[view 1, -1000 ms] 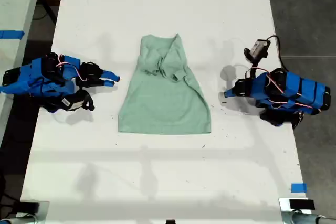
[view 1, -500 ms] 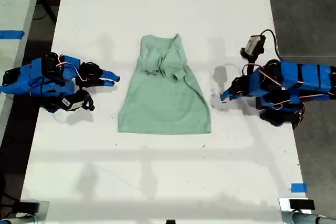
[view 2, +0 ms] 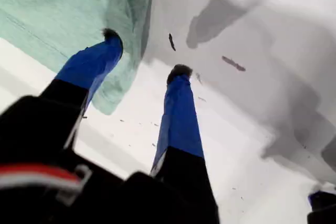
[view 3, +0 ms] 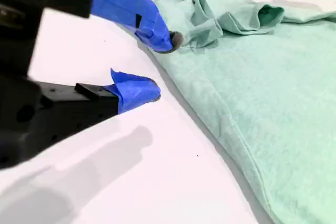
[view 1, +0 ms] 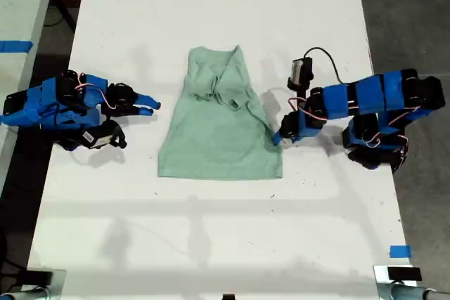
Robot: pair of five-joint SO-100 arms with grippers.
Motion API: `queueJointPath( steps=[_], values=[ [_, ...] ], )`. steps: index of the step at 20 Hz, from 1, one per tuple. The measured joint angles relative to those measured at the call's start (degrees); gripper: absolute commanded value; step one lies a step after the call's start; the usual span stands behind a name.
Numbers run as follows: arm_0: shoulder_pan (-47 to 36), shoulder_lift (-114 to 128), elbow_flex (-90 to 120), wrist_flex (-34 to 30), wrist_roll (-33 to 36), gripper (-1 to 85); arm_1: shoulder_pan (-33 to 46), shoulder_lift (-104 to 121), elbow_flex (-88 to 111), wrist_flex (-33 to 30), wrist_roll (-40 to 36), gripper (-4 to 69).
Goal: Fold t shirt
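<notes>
**Bright, even light; soft wrist views**

Your exterior view is sharp and evenly lit, with the white tabletop (view 1: 211,230) near glare and faint, doubled shadows beside each blue arm. Your first wrist view is blurred, with broad grey shadows. In your second wrist view the near black gripper body is out of focus.

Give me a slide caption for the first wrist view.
My first gripper, jaws open, straddling the t shirt edge.

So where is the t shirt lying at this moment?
The t shirt lies flat mid-table in the exterior view, between both arms; my first gripper is at its edge on that view's right, and my second gripper sits apart on that view's left.
</notes>
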Motion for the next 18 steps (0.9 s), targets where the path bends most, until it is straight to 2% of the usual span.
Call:
queueJointPath(
  steps=[6, 11, 12, 13, 18],
  values=[
    [0.00, 0.00, 0.00, 0.00, 0.00, 11.3, -1.32, -11.16, -7.65, -3.08, 0.00, 18.7],
    [0.00, 0.00, 0.00, -0.18, 0.00, 11.3, -1.41, -16.61, -8.26, -5.10, 1.41, 12.5],
    [0.00, 0.00, 0.00, -0.18, 0.00, 11.3, -1.41, -16.88, -8.35, -5.36, 1.76, 9.3],
    [0.00, 0.00, 0.00, -0.18, 0.00, 11.3, -1.41, -17.05, -8.53, -5.45, 1.76, 2.2],
    [0.00, 0.00, 0.00, -0.18, 0.00, 11.3, -1.41, -17.23, -9.23, -5.27, 2.20, 0.6]
  ],
)
